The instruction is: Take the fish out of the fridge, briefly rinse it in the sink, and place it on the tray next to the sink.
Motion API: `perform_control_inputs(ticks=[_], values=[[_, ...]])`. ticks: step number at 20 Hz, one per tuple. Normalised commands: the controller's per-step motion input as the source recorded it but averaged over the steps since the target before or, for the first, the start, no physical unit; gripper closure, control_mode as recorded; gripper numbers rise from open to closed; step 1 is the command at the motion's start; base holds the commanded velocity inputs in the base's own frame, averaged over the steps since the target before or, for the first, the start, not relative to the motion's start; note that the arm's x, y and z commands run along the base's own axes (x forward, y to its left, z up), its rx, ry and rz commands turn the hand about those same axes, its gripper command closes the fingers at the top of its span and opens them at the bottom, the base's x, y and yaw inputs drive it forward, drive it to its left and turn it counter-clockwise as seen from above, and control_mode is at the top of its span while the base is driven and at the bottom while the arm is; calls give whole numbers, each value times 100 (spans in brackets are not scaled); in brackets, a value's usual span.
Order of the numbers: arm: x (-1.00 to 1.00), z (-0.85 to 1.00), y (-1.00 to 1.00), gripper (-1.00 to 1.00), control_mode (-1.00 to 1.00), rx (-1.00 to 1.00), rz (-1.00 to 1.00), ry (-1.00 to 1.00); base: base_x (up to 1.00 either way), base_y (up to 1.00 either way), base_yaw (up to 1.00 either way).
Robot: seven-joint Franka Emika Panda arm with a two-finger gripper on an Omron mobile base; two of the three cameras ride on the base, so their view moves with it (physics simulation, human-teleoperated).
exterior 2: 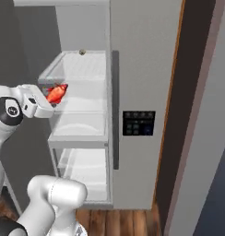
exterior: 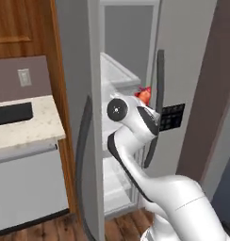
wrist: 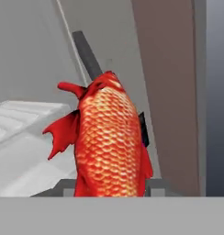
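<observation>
I had my gripper (exterior 2: 49, 102) clamped on the fish (wrist: 110, 140); both fingers (wrist: 63, 187) sat pressed against its lower flanks, one at each side, with the body rising straight out from between them. Its long axis ran up my hand camera's view, so I saw it lengthwise, one spiky fin (wrist: 62, 133) jutting off to the side. I could not tell head from tail with certainty.

In the right base view the fish was clear of the shelf (exterior 2: 82, 99), hanging in the air just at the front edge of the open fridge (exterior 2: 146, 69) compartment, touching nothing but me. I judged that the coming move turned on drawing it straight back out between the open door (exterior: 84, 117) and the closed one bearing the dispenser panel (exterior 2: 139, 122), without the fins catching an edge.

Farther off to my left lay the tray (exterior: 12, 113), dark on the pale counter (exterior: 36, 124).

Counted: one fish, one fridge with two doors, one tray, one arm.
</observation>
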Motion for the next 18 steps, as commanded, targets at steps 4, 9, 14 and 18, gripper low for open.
perform_control_inputs(ticks=[4,9,14,18], values=[[0,0,0,100,100,0,0,0,-99,0,-72],[0,0,0,100,100,0,0,0,-100,8,-63],[0,0,0,100,100,0,0,0,-100,50,-50],[0,0,0,100,100,0,0,0,-100,90,-64]])
